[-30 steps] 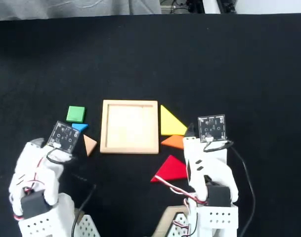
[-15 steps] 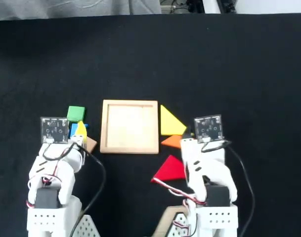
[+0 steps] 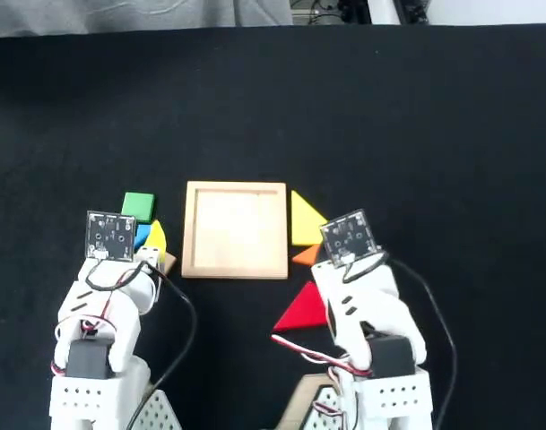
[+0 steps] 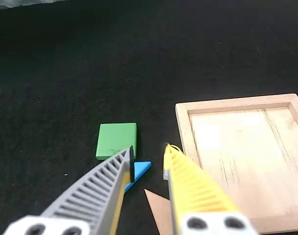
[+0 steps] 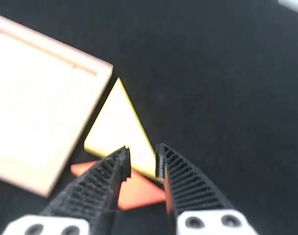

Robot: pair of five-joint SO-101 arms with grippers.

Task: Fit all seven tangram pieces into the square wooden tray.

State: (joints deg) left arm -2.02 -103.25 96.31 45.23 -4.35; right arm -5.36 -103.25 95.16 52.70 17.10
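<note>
The square wooden tray point(image 3: 235, 230) lies mid-table, its inside bare. On one side of it lie a green square point(image 3: 138, 206), a blue triangle point(image 3: 143, 234) and a tan piece point(image 3: 169, 262). My left gripper point(image 4: 149, 152) hovers open over the blue triangle point(image 4: 140, 170), between the green square point(image 4: 117, 140) and the tray point(image 4: 184, 128). On the tray's other side lie a yellow triangle point(image 3: 304, 219), an orange piece point(image 3: 305, 255) and a red triangle point(image 3: 304, 309). My right gripper point(image 5: 142, 155) is open by a narrow gap, above where the yellow triangle point(image 5: 117, 122) meets the orange piece point(image 5: 139, 191).
Black cloth covers the whole table. Both arm bases point(image 3: 93, 385) stand at the near edge, with loose cables beside them. The far half of the table holds nothing. A tan piece point(image 4: 159, 215) lies just under my left fingers.
The left arm swung in over the blue triangle and then edged towards the tray. The right arm turned left, towards the yellow and orange pieces. No piece has moved.
</note>
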